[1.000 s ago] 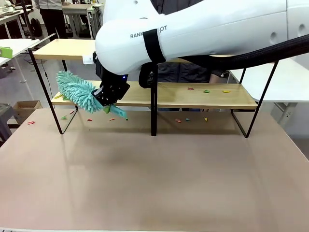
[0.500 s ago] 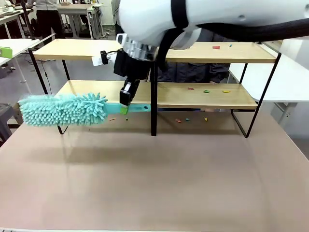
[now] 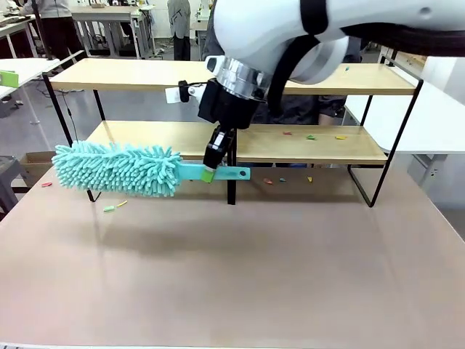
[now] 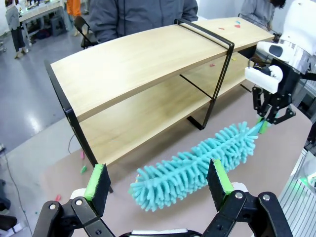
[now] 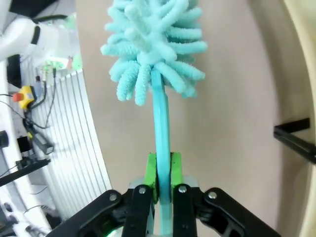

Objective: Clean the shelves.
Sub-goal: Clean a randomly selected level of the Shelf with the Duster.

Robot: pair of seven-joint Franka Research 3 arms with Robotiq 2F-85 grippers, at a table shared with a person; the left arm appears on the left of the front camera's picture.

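The shelves point(image 3: 305, 143) stand across the far half of the table, two light wooden boards on a black frame with a centre post point(image 3: 231, 174). My right gripper point(image 3: 211, 169) is shut on the handle of a teal fluffy duster point(image 3: 116, 169). It holds the duster level, just in front of the lower board's left half and above the tabletop. The right wrist view has the gripper point(image 5: 164, 170) clamping the handle, with the duster head point(image 5: 153, 44) ahead. My left gripper point(image 4: 158, 178) is open and holds nothing, its green pads point(image 4: 97, 181) framing the duster point(image 4: 192, 168) and the shelves point(image 4: 138, 64).
Small coloured scraps lie on the lower board point(image 3: 312, 136), on the top board point(image 3: 325, 71), on the table under the shelves point(image 3: 283, 179) and near the left leg point(image 3: 109, 208). A person in a dark jacket point(image 4: 138, 15) stands behind the shelves.
The right arm swung the duster off the lower board's left end, turned it level and carried it to the right. A few scraps now lie on the table at the left.
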